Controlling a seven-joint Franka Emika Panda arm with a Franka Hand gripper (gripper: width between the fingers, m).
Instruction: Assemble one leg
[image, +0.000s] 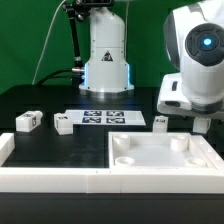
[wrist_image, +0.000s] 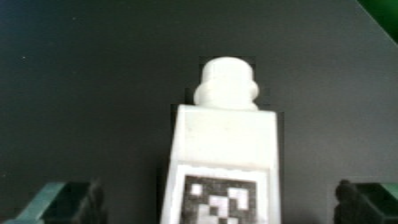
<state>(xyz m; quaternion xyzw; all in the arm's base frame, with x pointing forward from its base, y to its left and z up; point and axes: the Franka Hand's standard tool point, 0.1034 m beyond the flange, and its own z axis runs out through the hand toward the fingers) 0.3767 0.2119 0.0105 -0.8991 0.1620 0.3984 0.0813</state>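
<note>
The leg (wrist_image: 222, 150) lies on the black table (wrist_image: 89, 80), centred between the released claw's (wrist_image: 214, 203) spread fingers.

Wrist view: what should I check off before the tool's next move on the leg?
1. The tool open: ok, its fingers stand wide apart.
2. The leg centred between them: ok, roughly.
3. Fingers clear of the leg: ok, dark gaps on both sides.
4. Tool low enough to close on the leg: cannot tell.
5. The spare legs out of the way: ok, two lie far off toward the exterior view's left, one just left of the tool.
</note>
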